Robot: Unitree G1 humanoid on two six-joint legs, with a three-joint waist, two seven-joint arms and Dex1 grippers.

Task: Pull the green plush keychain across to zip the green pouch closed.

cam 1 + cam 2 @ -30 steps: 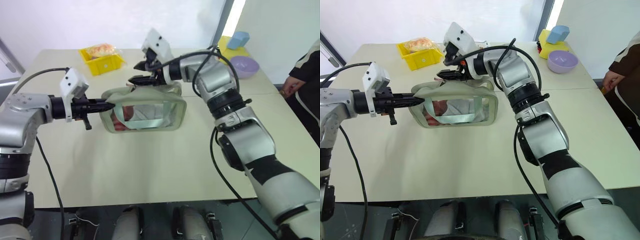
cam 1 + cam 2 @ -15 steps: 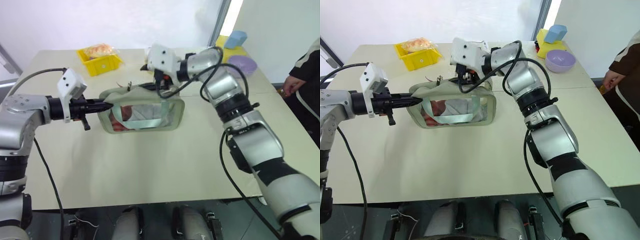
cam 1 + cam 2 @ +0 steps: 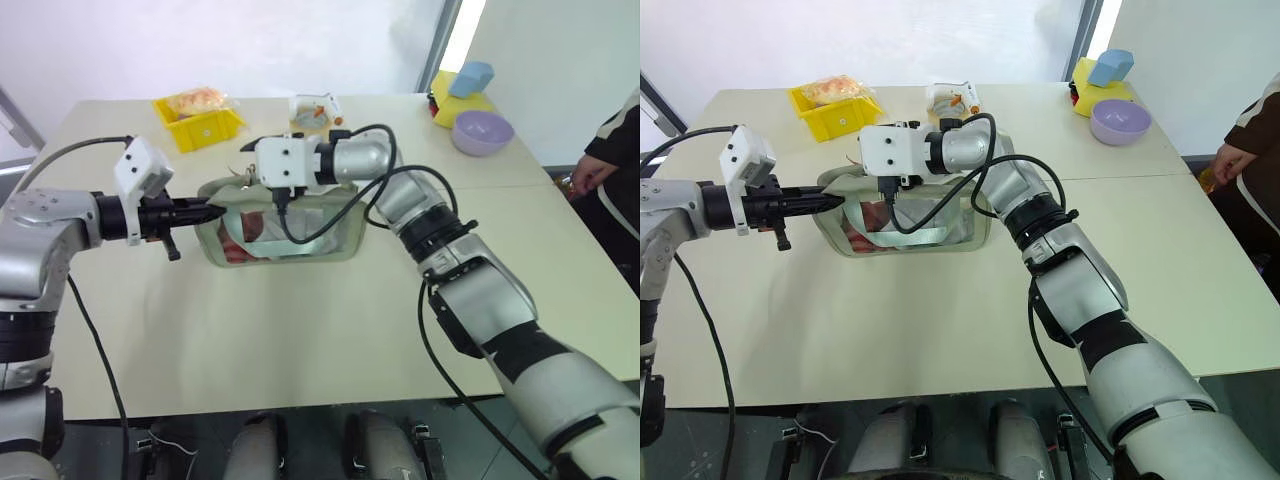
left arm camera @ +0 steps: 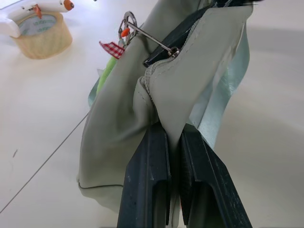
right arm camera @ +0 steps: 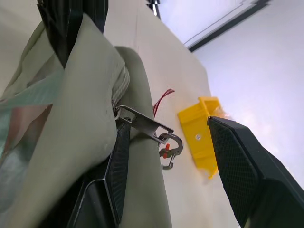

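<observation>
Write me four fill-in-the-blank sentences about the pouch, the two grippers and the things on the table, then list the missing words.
1. The left gripper is shut on an end of the green ____.
2. The right gripper has its jaws ____ around the metal zipper pull.
3. The bin at the table's far side is ____ in colour.
4. The purple ____ sits near the table's far right corner.

Missing words: pouch; open; yellow; bowl

Open right end effector [image 5: 166,156] straddles the green pouch [image 5: 85,118] zipper clasp [image 5: 168,147].
</observation>
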